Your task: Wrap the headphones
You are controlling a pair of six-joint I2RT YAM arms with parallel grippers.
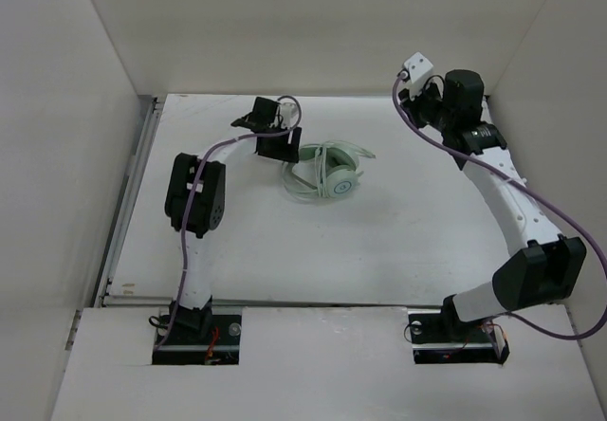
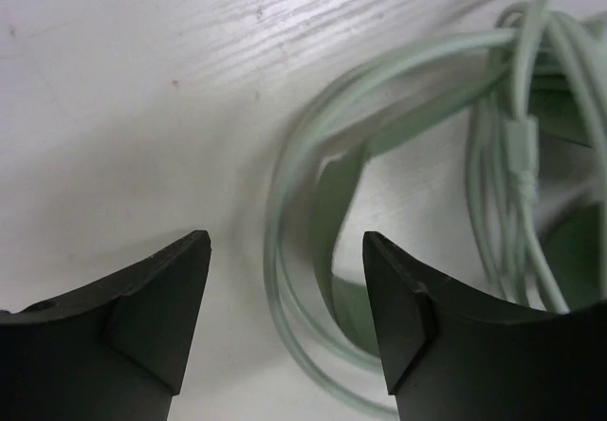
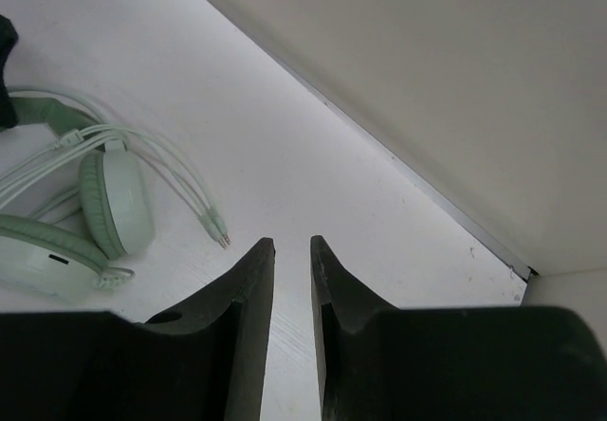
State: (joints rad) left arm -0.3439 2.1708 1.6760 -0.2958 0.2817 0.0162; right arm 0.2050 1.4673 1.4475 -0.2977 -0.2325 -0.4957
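Observation:
The pale mint-green headphones [image 1: 329, 176] lie on the white table, with the cable coiled in loops over the headband and ear cups. My left gripper [image 1: 283, 144] is open at their left edge. In the left wrist view its jaws [image 2: 285, 241] straddle the cable loops [image 2: 277, 203] and the headband [image 2: 334, 203] without holding them. My right gripper [image 1: 414, 99] is raised at the back right, away from the headphones. Its jaws [image 3: 292, 243] are nearly together and hold nothing. The right wrist view shows an ear cup [image 3: 116, 198] and the cable's plug end [image 3: 220, 236].
White walls enclose the table on the left, back and right. The back wall's foot [image 3: 417, 184] runs close to my right gripper. Purple robot cables [image 1: 531, 198] trail along both arms.

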